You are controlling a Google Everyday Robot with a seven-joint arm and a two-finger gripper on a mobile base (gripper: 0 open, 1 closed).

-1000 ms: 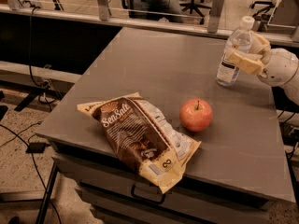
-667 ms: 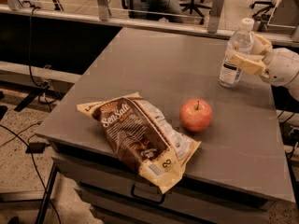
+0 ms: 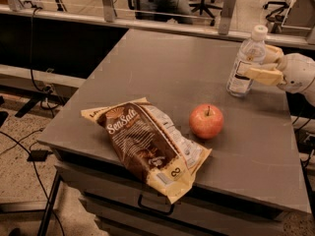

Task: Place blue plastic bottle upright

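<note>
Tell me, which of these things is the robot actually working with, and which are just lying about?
Part of the job:
- blue plastic bottle, upright at the far right of the table
- gripper, reaching in from the right, opening around the bottle's middle

Just lying about:
- apple, mid-table
- snack bag, flat near the front edge

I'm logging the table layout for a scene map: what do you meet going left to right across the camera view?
Chip bag → apple → blue plastic bottle, with the gripper at it, reaching in from the right edge.
</note>
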